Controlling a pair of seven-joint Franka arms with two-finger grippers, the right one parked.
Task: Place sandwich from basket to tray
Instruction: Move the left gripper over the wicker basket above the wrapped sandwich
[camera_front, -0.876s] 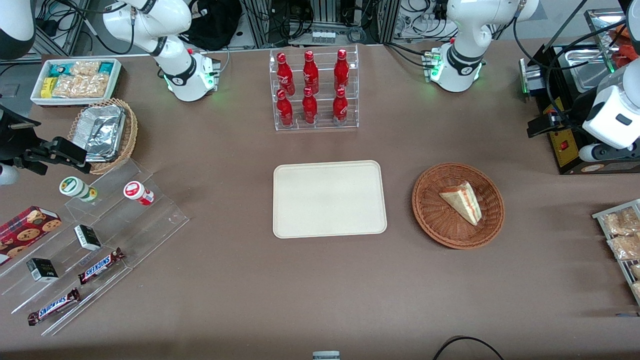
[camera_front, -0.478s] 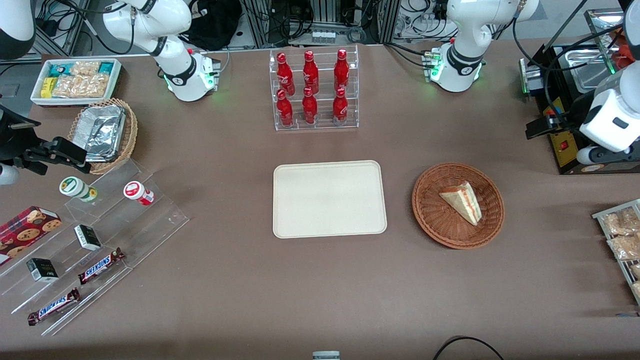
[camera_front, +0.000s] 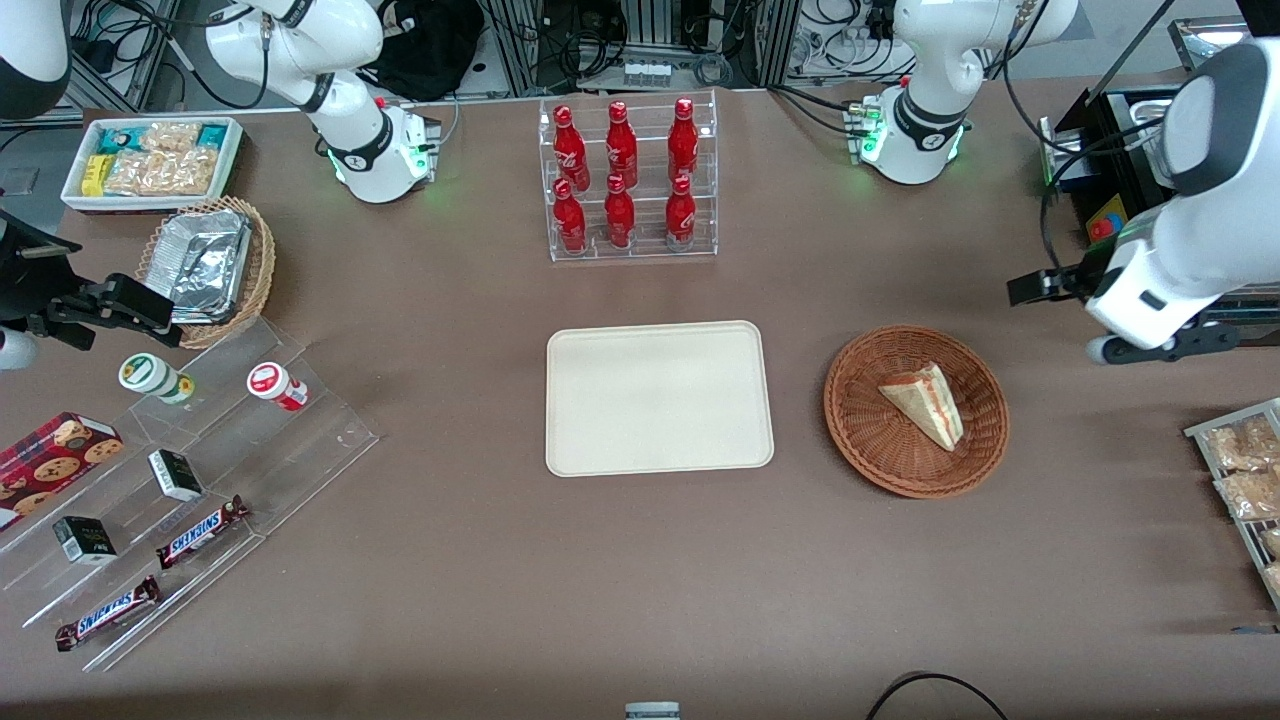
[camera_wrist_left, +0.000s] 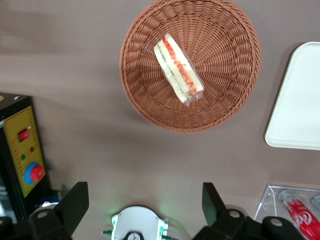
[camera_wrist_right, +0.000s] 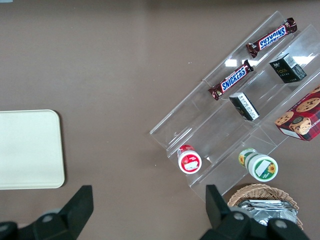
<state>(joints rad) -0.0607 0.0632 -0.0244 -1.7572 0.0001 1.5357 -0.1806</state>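
1. The table (camera_front: 640, 580), covered in brown, is being viewed with the working arm raised over its own end; nothing on it is being touched by that arm.

2. The tray (camera_front: 659, 398) is being found flat and bare at mid-table, well apart from the gripper, toward the parked arm's end from it. In the left wrist view only one end of the tray (camera_wrist_left: 298, 102) is being shown.

3. The basket (camera_front: 915, 410) is being seen between the tray and the gripper, near the gripper but not under it, and somewhat nearer to the front camera than it. In the left wrist view the whole basket (camera_wrist_left: 190, 65) is being shown ahead of the fingers.

4. The gripper (camera_wrist_left: 144, 202) is being held in the air above bare table, clear of the basket rim. Its two dark fingers (camera_wrist_left: 74, 201) are being kept wide apart, with nothing between them. In the front view the gripper (camera_front: 1150, 345) is being largely hidden by the white wrist housing.

5. The sandwich (camera_front: 925, 402) is being found lying inside the basket, untouched and well apart from the fingers. In the left wrist view the sandwich (camera_wrist_left: 178, 69) is being seen with its red and green layered edge turned upward.
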